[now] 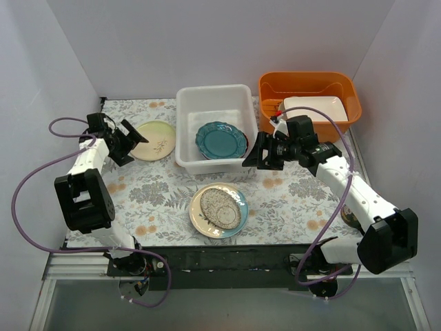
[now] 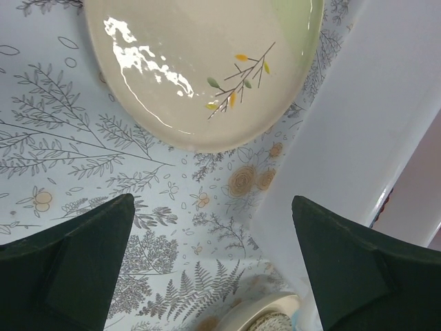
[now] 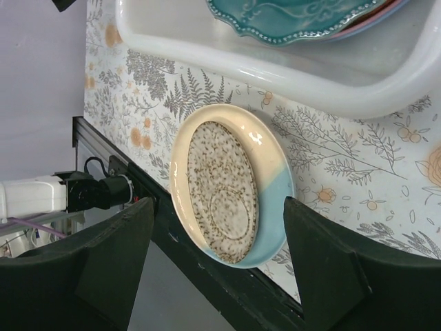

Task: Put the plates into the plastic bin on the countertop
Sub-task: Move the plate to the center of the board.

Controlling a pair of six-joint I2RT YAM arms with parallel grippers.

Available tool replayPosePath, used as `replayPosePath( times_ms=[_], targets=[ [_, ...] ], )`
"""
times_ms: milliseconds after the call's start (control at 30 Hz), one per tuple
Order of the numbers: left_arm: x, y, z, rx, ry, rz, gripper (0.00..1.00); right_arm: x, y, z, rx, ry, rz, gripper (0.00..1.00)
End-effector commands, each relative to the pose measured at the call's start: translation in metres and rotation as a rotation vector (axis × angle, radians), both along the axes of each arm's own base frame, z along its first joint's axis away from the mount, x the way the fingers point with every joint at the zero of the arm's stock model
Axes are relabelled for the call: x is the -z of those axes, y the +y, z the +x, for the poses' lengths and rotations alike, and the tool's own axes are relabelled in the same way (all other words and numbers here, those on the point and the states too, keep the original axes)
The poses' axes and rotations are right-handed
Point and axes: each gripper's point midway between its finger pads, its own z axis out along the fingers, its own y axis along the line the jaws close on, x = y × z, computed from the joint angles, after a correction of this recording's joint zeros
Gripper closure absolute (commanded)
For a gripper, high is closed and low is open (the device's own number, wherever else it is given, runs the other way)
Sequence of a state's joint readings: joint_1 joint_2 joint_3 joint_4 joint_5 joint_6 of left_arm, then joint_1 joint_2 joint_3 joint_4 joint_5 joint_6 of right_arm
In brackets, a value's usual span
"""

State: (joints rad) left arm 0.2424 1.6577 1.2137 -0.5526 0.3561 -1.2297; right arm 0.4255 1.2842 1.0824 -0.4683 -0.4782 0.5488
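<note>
Both released: left gripper near cream plate, right gripper beside plastic bin. Bin holds teal plate

table white, grey-leaf and orange-flower print | upper left: cream plate lying flat | top centre: plastic bin | upper right: orange tub just beside bin | lower centre: speckled plate flat, near front edge

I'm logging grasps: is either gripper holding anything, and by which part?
Nothing is held. The left gripper stands open short of the cream plate; the right gripper stands open, pointed toward the speckled plate, also empty.
</note>
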Motion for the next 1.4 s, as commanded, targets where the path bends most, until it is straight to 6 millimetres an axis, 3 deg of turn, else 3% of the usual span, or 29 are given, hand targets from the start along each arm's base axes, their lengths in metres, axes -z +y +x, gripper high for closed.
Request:
replayPosePath(
  times_ms=[0,367,500,667,1000,1167,1367],
  targets=[
    [-0.015,0.011,-0.006,-0.007,-0.052,-0.004,0.02,-0.027,0.02,0.006,-0.047,-0.068,0.04,0.17],
    [0.015,0.034,-0.014,-0.088,0.007,-0.061,0.03,-0.034,0.064,0.011,-0.142,-0.063,0.019,0.18],
    [0.032,0.034,-0.012,-0.103,0.048,-0.082,0.06,-0.049,0.084,0.018,-0.169,-0.091,0.029,0.18],
    [0.042,0.045,-0.001,-0.115,0.055,-0.047,0.28,-0.052,0.108,0.022,-0.208,-0.084,0.028,0.18],
    [0.061,0.069,0.027,-0.153,0.096,0.045,0.44,-0.049,0.122,0.02,-0.229,-0.072,0.041,0.18],
    [0.08,0.069,0.041,-0.139,0.14,0.095,0.5,-0.048,0.122,0.019,-0.229,-0.066,0.039,0.18],
    [0.102,0.067,0.042,-0.122,0.202,0.144,0.8,-0.047,0.121,0.018,-0.226,-0.064,0.04,0.18]
  ],
)
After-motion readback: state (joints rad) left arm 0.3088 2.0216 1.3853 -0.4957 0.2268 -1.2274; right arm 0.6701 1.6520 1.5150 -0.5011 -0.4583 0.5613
